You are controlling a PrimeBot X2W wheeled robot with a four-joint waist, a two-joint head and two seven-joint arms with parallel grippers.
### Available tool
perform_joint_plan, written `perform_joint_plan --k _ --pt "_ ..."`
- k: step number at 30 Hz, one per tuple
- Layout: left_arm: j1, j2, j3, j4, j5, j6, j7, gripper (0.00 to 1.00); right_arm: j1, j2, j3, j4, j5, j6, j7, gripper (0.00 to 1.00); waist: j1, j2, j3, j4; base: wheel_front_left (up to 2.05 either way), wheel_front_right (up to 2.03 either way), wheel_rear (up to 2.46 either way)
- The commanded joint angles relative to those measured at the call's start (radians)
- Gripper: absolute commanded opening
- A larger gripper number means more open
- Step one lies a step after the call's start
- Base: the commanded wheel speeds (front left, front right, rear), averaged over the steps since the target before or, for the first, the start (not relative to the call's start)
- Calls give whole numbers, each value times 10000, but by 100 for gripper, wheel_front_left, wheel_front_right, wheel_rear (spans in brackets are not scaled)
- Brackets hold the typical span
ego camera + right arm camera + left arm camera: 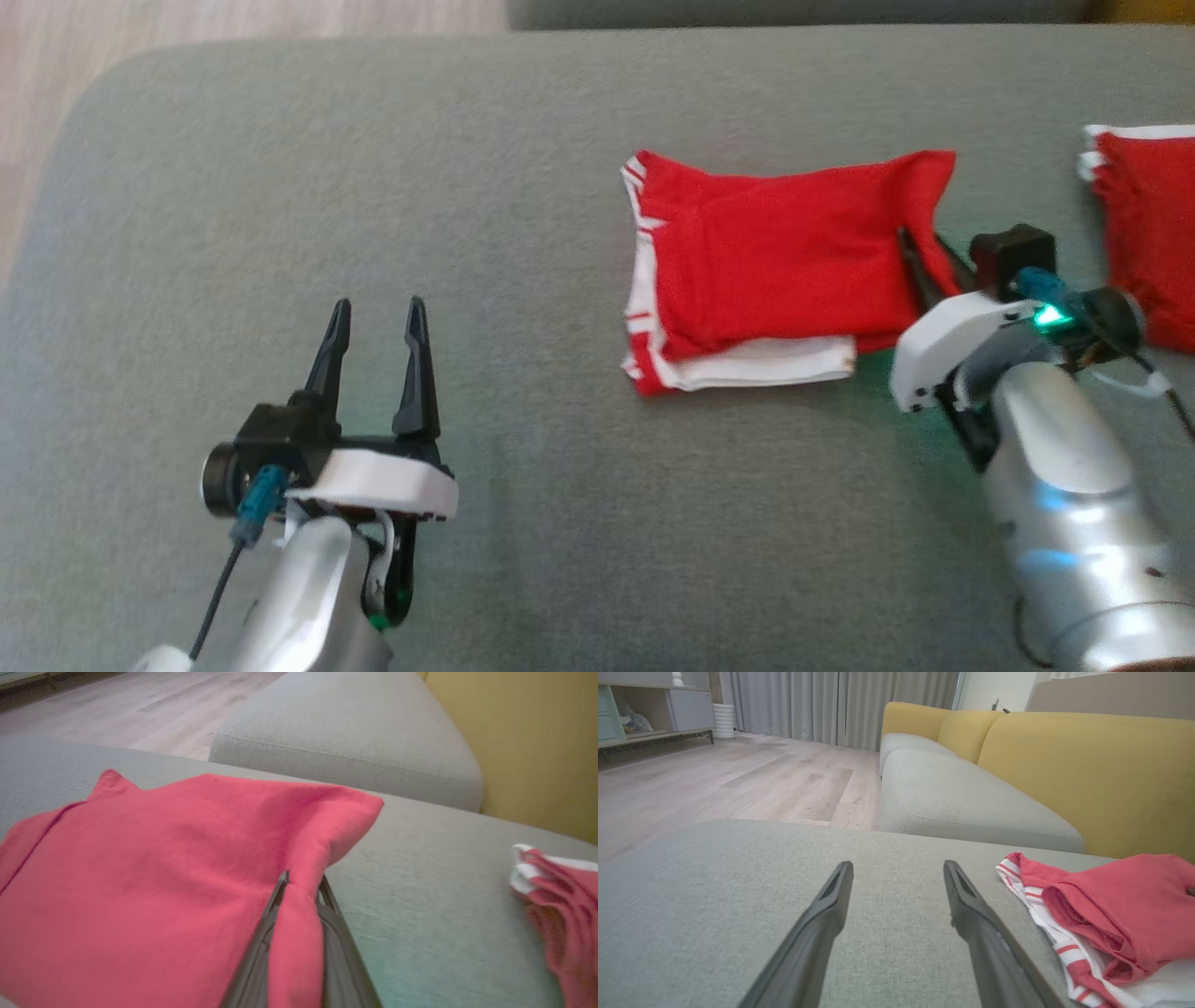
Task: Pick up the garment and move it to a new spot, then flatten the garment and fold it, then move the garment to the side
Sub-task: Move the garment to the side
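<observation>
The garment (775, 252) is red with white striped trim and lies folded on the grey cushion (373, 168), right of centre. My right gripper (922, 241) is at its right edge, shut on a pinched fold of the red cloth. In the right wrist view that fold (299, 933) runs between the two dark fingers of the right gripper (302, 879). My left gripper (378, 313) is open at the lower left, well clear of the garment, with bare cushion between its fingers. In the left wrist view the left gripper (899, 865) points across the cushion, with the garment (1111, 896) to its right.
A second red and white garment (1148, 243) lies at the cushion's right edge, also seen as that other garment (560, 896) in the right wrist view. Beyond is a sofa seat (962, 798) with yellow backrests (1087, 765). Wooden floor (738, 774) lies past the cushion's far left edge.
</observation>
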Motion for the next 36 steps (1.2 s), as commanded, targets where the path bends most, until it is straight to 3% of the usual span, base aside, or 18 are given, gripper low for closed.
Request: perform_joint_plan --k 1,5,11,21,26,36 --pt "-81 81 327 -251 62 16 -95 100 -75 -124 262 -407 -68 -9 -77 0 1 0 -245 -276 0 0 0" --pt "2 81 378 -296 118 18 -95 100 -68 -1012 778 -1072 -29 -9 227 0 1 0 -299 -538 0 0 0" --pt "-22 81 387 -344 197 -40 -95 100 -83 -2872 1085 -2010 292 -9 977 0 1 0 -57 -620 0 0 0" --pt "-318 81 413 -353 264 -168 -95 100 -22 -5191 33 -2206 -31 -9 1951 0 1 0 626 -430 0 0 0" --pt "-479 81 451 -335 290 -198 -95 100 -215 -5482 -806 -2038 -625 -9 2199 0 1 0 971 -291 0 0 0" --pt "-707 81 576 -396 335 -256 -95 100 -421 -5025 -2472 -2100 -1459 -9 2644 0 1 0 1568 -192 0 0 0"
